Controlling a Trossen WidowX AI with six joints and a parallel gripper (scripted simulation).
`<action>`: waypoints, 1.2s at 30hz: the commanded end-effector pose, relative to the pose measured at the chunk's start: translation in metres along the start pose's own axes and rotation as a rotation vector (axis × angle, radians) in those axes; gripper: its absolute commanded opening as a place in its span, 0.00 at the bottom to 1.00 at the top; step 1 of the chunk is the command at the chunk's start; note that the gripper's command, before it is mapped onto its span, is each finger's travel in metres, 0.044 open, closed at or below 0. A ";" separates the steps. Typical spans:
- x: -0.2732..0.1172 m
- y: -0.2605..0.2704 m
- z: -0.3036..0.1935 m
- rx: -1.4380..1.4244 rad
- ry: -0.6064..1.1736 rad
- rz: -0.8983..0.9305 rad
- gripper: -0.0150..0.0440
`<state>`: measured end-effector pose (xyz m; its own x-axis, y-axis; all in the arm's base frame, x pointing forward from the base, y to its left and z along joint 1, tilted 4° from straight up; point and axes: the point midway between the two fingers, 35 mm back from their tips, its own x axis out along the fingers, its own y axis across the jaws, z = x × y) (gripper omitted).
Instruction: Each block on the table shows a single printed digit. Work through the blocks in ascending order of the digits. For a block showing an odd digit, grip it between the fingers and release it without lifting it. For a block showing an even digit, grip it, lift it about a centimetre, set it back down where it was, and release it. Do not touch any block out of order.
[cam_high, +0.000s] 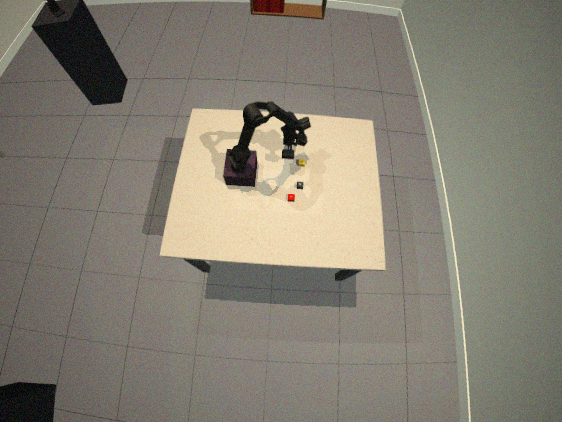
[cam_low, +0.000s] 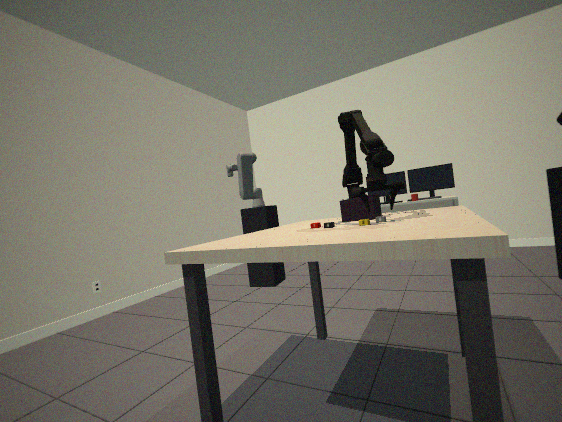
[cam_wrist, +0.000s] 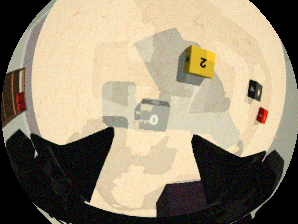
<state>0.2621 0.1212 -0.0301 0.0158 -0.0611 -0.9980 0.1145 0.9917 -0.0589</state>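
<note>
And the hand (cam_high: 288, 151) (cam_low: 392, 196) (cam_wrist: 154, 135) is spread wide, gripping nothing, right above the bench (cam_high: 225, 230) (cam_low: 340, 242) (cam_wrist: 70, 65), the grey zero block (cam_low: 381, 219) (cam_wrist: 154, 118) resting there!

The top view looks steeply down from high above the whole table (cam_high: 225, 225) (cam_low: 340, 247); the exterior view, low and nearer, faces its edge almost level, sharing table and arm (cam_high: 245, 132) (cam_low: 351, 150); the wrist view peers closely between the fingers at the tabletop blocks.
</note>
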 end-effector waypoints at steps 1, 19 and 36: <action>-0.034 0.003 0.004 0.005 -0.009 0.007 0.80; -0.086 0.001 0.001 0.005 -0.009 0.008 0.46; -0.087 -0.177 0.052 0.017 -0.026 -0.007 0.46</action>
<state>0.2946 -0.0047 0.0613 0.0317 -0.0615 -0.9976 0.1391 0.9887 -0.0566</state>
